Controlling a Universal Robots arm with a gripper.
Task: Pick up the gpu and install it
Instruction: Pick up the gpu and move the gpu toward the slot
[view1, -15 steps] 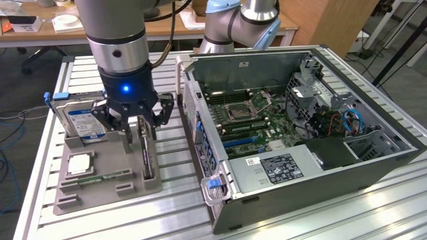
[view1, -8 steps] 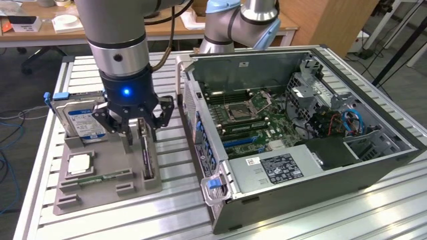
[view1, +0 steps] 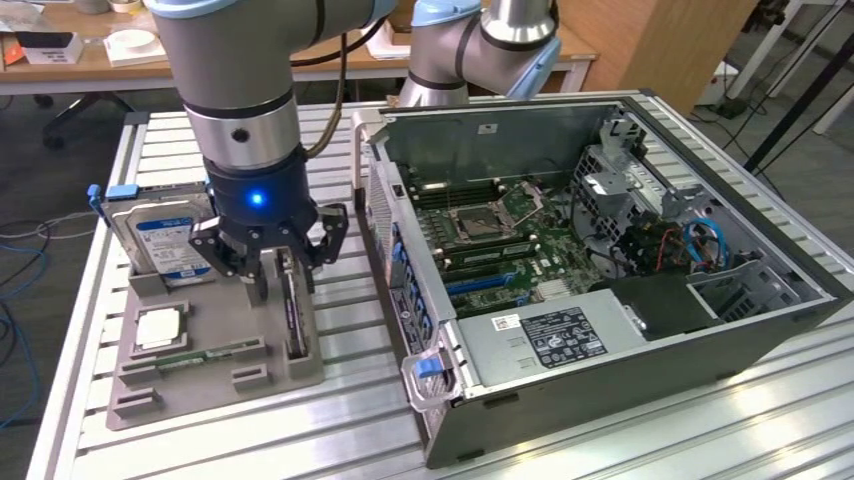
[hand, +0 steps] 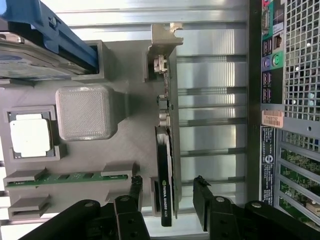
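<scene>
Gripper (view1: 274, 262) is down over the gpu (view1: 295, 320), jaws apart and straddling it. The wrist view settles it: one of the fingers (hand: 135, 195) sits on each side of the gpu (hand: 165, 150) with a gap showing both ways, so the hand is open and grips nothing.

The card stands on its thin edge in a slot of the grey holder tray (view1: 220, 385), along the tray edge nearest the computer case (view1: 747, 330). From the wrist camera you get the detail: the black shrouded part lies between the fingers, and the long axis runs straight out from the hand to a metal bracket (hand: 165, 37) at the card's other end.

Moving out from the hand, away from the case, the tray (hand: 132, 150) carries more parts. A processor (hand: 29, 136) lies flat in a square recess and a green memory stick (hand: 70, 177) sits in its slot. A hard drive (hand: 35, 60) with a blue rail stands propped at the tray's end.

The exterior view gives the big picture. The hard drive (view1: 163, 240) leans upright just beside the arm, and the processor (view1: 158, 328) and memory stick (view1: 207, 352) lie flat. On the hand's other side the case lies open on the slatted table (view1: 347, 420), with its motherboard (view1: 501, 240) exposed. The wrist camera catches the case's rear ports (hand: 272, 50).
</scene>
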